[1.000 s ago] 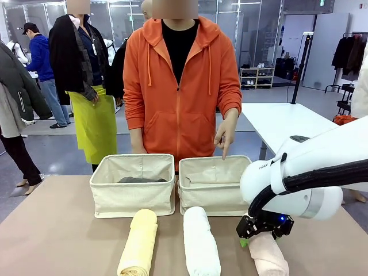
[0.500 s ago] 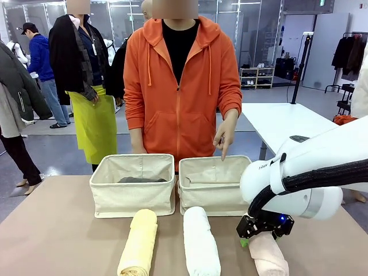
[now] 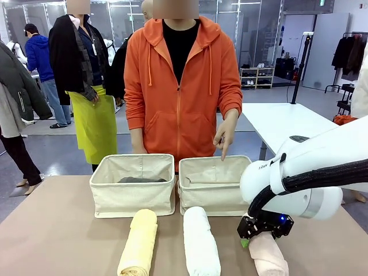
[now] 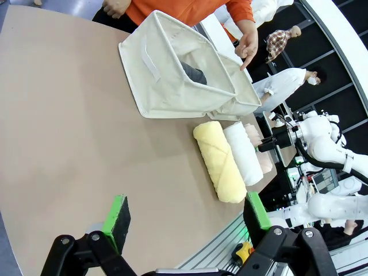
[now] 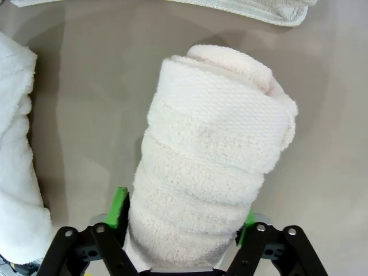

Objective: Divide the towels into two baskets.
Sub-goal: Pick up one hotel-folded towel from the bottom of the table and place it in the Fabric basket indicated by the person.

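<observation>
Two beige baskets stand side by side, the left basket (image 3: 132, 198) and the right basket (image 3: 210, 198). A dark grey towel (image 3: 141, 180) lies in the left one. In front of them, three towels lie on the table: pale yellow (image 3: 139, 241), white (image 3: 201, 241) and pale pink (image 3: 269, 257). My right gripper (image 3: 253, 238) straddles the pink towel (image 5: 213, 155) near its end, with the green pads (image 5: 119, 207) pressed against its sides. My left gripper (image 4: 187, 215) hangs open above bare table, well short of the yellow towel (image 4: 218, 167).
A person in an orange hoodie stands behind the baskets, one hand (image 3: 224, 141) pointing down at the right basket. The white towel (image 5: 17, 172) lies close beside the pink one. The brown tabletop (image 3: 52, 230) is bare on the left.
My right gripper has sunk slightly onto the pink towel and its pads have come against the roll. The towels, baskets and the person's hand have stayed in place.
</observation>
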